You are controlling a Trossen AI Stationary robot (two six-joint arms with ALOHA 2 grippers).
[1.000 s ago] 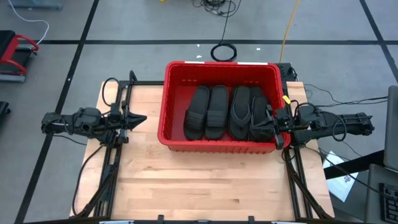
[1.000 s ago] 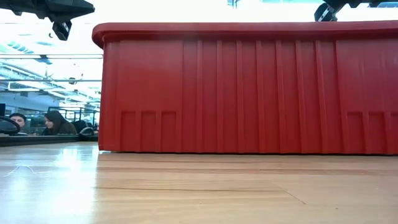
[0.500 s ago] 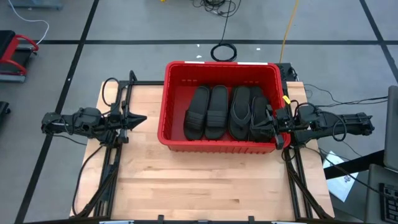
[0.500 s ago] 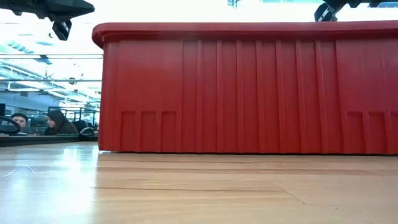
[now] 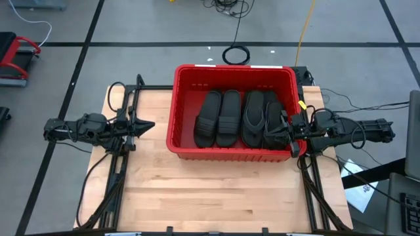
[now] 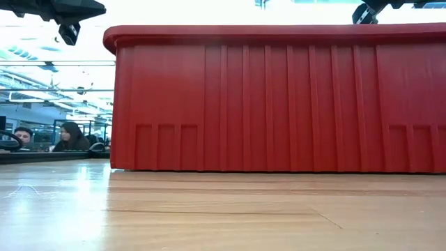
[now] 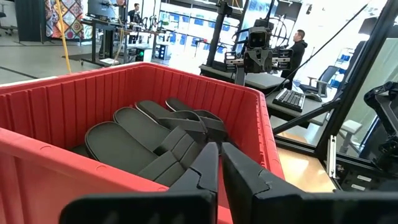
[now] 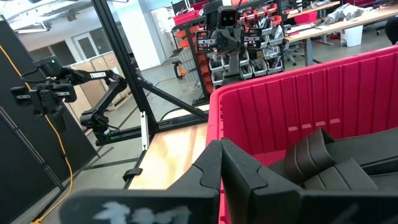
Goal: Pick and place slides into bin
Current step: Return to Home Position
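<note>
The red bin [image 5: 233, 72] stands on the far middle of the wooden table; its near wall fills the low view [image 6: 279, 97]. Several black slides [image 5: 230, 118] lie side by side on its floor, ribbed straps up, and they also show in the left wrist view [image 7: 161, 134] and the right wrist view [image 8: 323, 158]. My left gripper [image 5: 149, 124] is shut and empty, held level to the left of the bin [image 7: 219, 163]. My right gripper [image 5: 282, 131] is shut and empty, level over the bin's right wall [image 8: 221, 157], its tips above the rightmost slide [image 5: 273, 121].
Bare wood [image 5: 216, 190] lies between the bin and the table's near edge. Black frame rails [image 5: 121, 170] and cables run along both sides of the table. People sit at desks in the room behind the table [image 6: 66, 136].
</note>
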